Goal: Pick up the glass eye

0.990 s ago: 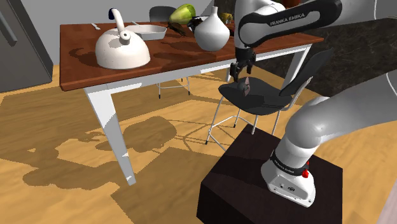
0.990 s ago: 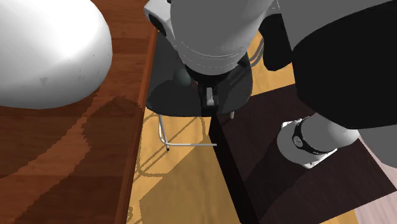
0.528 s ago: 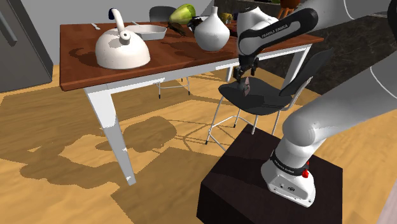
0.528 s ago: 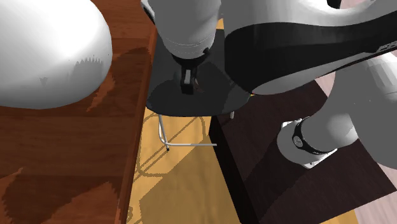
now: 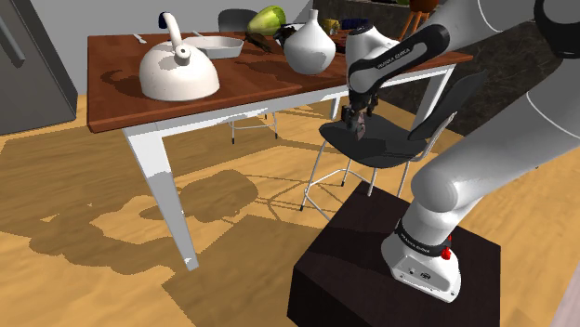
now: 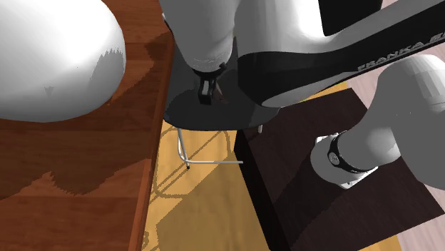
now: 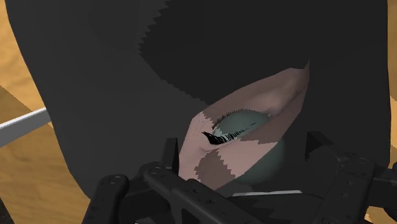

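Shoulder view: a tan wood floor runs under a red-brown table with white legs, which fills the frame from 9 to 1 o'clock. The white arm rises from a dark stand at 5 o'clock, loops out past the 3 o'clock edge and comes back down at 1 o'clock. A black chair on thin metal legs stands at the table's 4 o'clock, between table and stand. On the table a white kettle with a dark-tipped handle sits toward 9 o'clock and a white vase toward 3 o'clock, well apart.

The black hand points straight down at the chair seat, low over it, at the vase's 5 o'clock.

The eye lies on the seat right under the hand. In the wrist view it is a rounded grey-green ball set in a pinkish skin-toned lid, with a short row of black lashes along the lid's edge; shadow darkens part of it. Whether it is glass I cannot tell.

The fingers are spread, one on each side of the eye. The lid's edge is just beside the one nearer the lashes. A strip of dark seat shows between the ball and the other, so the eye is not pinched.
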